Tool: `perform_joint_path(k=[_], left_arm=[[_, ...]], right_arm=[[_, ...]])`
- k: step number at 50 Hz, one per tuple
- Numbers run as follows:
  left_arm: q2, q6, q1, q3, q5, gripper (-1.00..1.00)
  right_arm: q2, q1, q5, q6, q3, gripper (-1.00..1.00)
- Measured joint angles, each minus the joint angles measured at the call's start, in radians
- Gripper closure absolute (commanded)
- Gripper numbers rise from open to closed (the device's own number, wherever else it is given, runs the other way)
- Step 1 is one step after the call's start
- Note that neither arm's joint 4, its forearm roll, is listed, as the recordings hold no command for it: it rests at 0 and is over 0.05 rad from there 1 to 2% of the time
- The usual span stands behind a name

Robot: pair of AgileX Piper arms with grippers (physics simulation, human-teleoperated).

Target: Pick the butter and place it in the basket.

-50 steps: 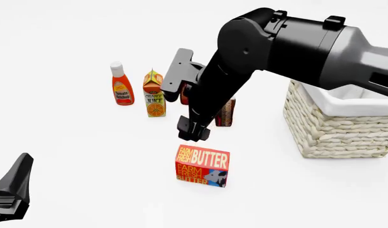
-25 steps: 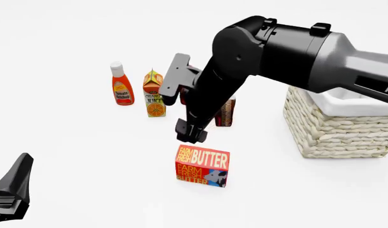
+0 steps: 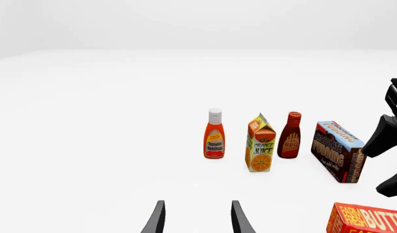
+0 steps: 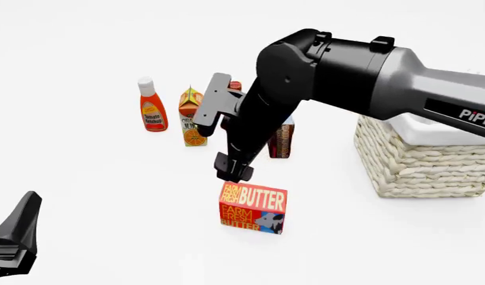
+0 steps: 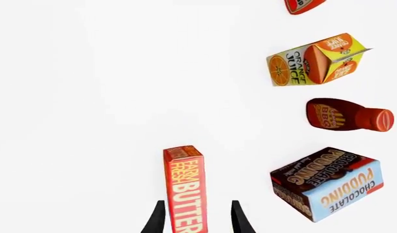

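Below right pincer (image 4: 233, 173): butter (image 4: 253, 208), its top edge between the 2 spread fingers
Right pincer state: released
Left pincer (image 3: 197, 218): released, apart

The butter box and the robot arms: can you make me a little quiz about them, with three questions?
1. True or false: the butter already lies in the basket.
2. Which gripper hangs just above the butter: A) the left gripper or B) the right gripper?
3. Fill in: in the right wrist view, the butter sits between the gripper's two open ____.

Key:
1. False; it stands on the table, apart from the basket.
2. B
3. fingers
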State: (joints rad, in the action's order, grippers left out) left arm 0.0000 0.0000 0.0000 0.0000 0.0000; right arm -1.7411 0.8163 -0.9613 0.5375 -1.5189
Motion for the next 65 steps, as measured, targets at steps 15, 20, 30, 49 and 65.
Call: perform_joint_path(k=[15,20,30,49,65], left_arm=[[0.000,0.000,0.000,0.000,0.000,-1.00],[0.000,0.000,0.000,0.000,0.000,-1.00],[0.000,0.000,0.000,0.000,0.000,-1.00],[0.000,0.000,0.000,0.000,0.000,-1.00],[0.000,0.000,0.000,0.000,0.000,-1.00]], right_arm=[[-0.013,0.006,0.013,-0.003,0.006,-1.00],[-0.015,0.009,0.017,-0.006,0.008,-1.00],[-0.018,0.014,0.022,-0.010,0.013,-1.00],[-0.029,0.027,0.032,-0.019,0.026,-1.00],[-0.044,0.017,0.043,-0.014,0.037,-1.00]])
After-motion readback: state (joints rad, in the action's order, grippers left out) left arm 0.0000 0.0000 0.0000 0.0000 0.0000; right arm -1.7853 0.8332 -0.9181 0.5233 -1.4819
